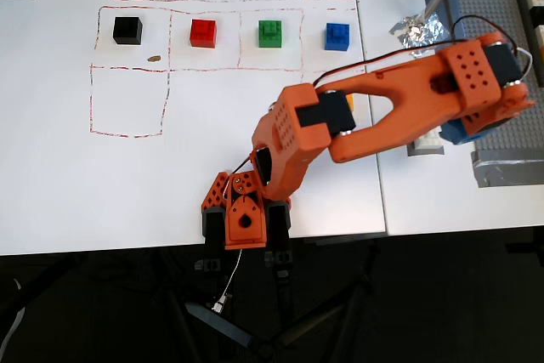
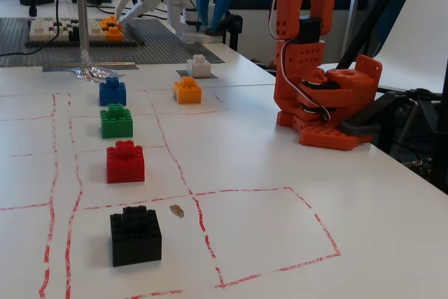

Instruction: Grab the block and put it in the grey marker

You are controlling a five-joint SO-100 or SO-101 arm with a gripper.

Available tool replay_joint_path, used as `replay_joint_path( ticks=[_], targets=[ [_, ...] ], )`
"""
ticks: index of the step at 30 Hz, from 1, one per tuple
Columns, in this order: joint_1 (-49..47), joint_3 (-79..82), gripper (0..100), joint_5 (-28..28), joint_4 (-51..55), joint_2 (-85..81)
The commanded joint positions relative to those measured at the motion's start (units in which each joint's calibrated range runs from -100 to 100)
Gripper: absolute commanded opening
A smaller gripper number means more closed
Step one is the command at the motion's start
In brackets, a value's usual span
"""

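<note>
Overhead view: gripper [image 1: 244, 231] hangs at the far right, close to the block; I cannot tell whether its fingers are parted. Block [image 2: 199, 65] already sits on the grey marker [image 2: 207, 74], behind the orange brick [image 2: 187, 90]. Judgement: placement looks complete; any retreat should pass clear of the block.

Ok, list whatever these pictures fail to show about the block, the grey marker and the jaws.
- The block: in the overhead view the arm covers nearly all of it.
- The grey marker: only an edge shows in either view, under the arm or the block.
- The jaws: open or shut is unreadable; in the overhead view the wrist covers their tips.
</note>
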Motion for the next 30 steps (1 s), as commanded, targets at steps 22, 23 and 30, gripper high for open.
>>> replay_joint_path(
  ticks=[22,23,30],
  targets=[
    [-60.4,56.8,0,-39.5,-9.4,-57.6],
    [-63.7,58.2,0,-41.6,-10.5,-58.9],
    [-79.7,73.9,0,-50.4,-21.7,-72.1]
  ],
)
